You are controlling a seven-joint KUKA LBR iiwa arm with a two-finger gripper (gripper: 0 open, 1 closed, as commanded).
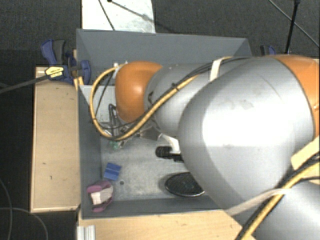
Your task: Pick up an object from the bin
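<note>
My gripper (115,127) shows as a dark body under the arm's orange cover, low at the bin's left side. A small green thing (116,145) lies right below it on the bin floor; I cannot tell whether they touch. A blue block (112,171) rests a little nearer the front. A pink and purple thing with a white patch (101,193) sits in the front left corner.
The arm's thick grey links cover the right and middle of the bin. Beside them lie a black and white object (167,152) and a dark round mesh disc (182,185) near the front wall. The left wall stands close to the gripper.
</note>
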